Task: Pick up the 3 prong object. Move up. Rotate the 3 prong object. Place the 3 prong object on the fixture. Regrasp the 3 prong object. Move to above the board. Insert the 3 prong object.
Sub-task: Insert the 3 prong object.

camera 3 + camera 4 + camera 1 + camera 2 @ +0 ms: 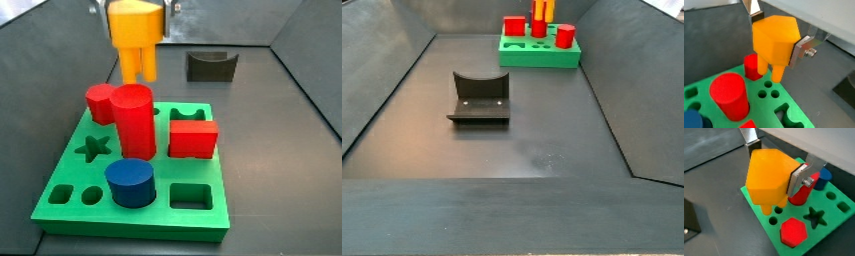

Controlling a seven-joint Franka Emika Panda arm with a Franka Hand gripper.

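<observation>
My gripper [777,35] is shut on the 3 prong object [774,40], a yellow-orange block held with its prongs [138,65] pointing down. In both wrist views the silver fingers [799,178] press on its two opposite sides. It hangs over the far part of the green board [80,185], close above a group of small round holes [767,93]; I cannot tell whether the prong tips touch. The dark fixture [210,65] stands bare on the floor beyond the board, well apart from it in a side view [480,97].
On the board stand a tall red cylinder [134,120], a shorter red piece [100,100], a red cube [194,138] and a blue cylinder [130,183]. A star hole [91,150] and a square hole [191,197] show. Grey bin walls [609,80] enclose the floor.
</observation>
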